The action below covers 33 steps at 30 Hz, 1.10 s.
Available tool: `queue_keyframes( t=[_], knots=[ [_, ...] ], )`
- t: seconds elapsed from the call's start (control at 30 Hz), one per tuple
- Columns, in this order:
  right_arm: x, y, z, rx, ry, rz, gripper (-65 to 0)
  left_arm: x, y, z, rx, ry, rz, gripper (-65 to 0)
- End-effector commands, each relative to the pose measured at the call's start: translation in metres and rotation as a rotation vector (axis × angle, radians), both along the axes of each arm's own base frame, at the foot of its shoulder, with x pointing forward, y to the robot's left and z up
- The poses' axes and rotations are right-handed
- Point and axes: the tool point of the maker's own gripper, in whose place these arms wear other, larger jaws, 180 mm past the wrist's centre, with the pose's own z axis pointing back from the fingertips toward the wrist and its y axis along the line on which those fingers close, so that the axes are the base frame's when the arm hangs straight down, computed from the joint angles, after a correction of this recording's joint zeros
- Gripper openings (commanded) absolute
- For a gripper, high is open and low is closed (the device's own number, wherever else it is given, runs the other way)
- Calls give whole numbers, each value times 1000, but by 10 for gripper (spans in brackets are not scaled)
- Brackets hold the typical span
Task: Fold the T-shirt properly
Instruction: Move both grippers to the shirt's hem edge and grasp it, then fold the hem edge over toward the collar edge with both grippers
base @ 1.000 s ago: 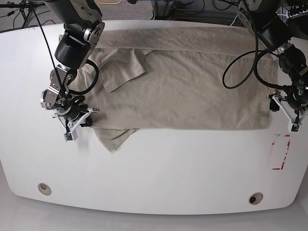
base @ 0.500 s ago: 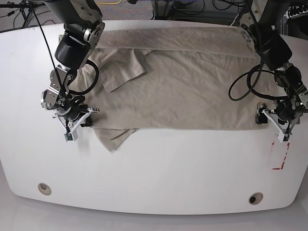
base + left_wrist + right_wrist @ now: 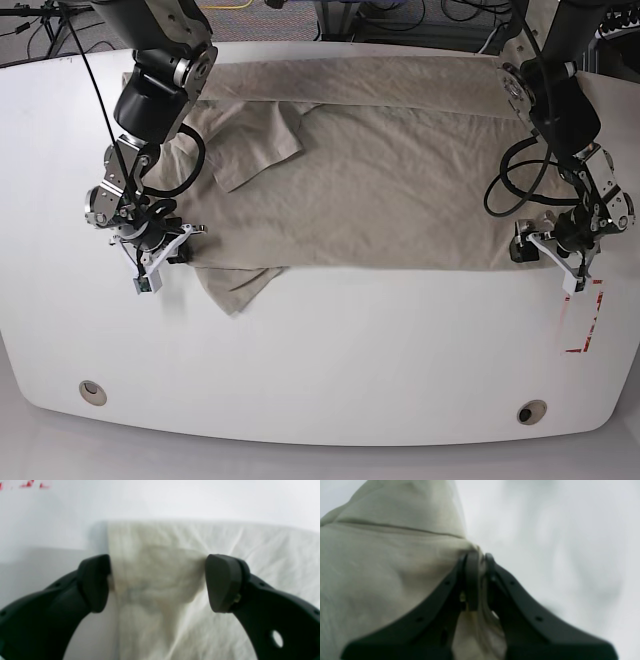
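The beige T-shirt (image 3: 400,190) lies spread flat across the back of the white table (image 3: 330,350), with one sleeve folded in at the upper left and a flap hanging out at the lower left. My left gripper (image 3: 548,258) is open at the shirt's lower right corner. In the left wrist view its two black fingers (image 3: 93,585) stand on either side of that corner of the T-shirt (image 3: 160,542). My right gripper (image 3: 172,255) is shut on the shirt's left edge. The right wrist view shows the gripper (image 3: 480,562) with T-shirt cloth (image 3: 382,555) pinched between the tips.
Red tape marks (image 3: 583,320) lie on the table just in front of the left gripper. Two round holes (image 3: 92,392) (image 3: 531,412) sit near the front edge. Black cables loop from both arms above the cloth.
My left arm has swung in from beyond the shirt's right edge and now straddles its lower right corner, still open. The right arm and the cloth it holds have not moved.
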Motion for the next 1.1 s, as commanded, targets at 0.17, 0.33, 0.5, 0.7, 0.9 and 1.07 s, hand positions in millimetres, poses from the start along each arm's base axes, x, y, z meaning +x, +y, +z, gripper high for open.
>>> queue_keyframes(
  t=[0.17,0.33,0.5,0.7,0.9,1.07],
  knots=[
    [7,-7,10,-25,-16,-1,-633,23,-1,17,-18,-74,2,-379],
    [7,-7,10,-25,-16,-1,-636,32,-9,21,-7,-91,-33,-621],
    [9,-9,16,-35,-32,-3,-637,40,-18,30,40,-103,-92,-646],
    [14,-18,34,-80,-62,-10,-637,52,-11,72,130,-204,-106,-644],
    [15,-27,51,-127,-68,-16,-637,50,-5,91,183,-208,-108,-644],
    [16,-33,67,-167,-88,-23,-637,49,-2,105,225,-218,-117,-642]
  ],
)
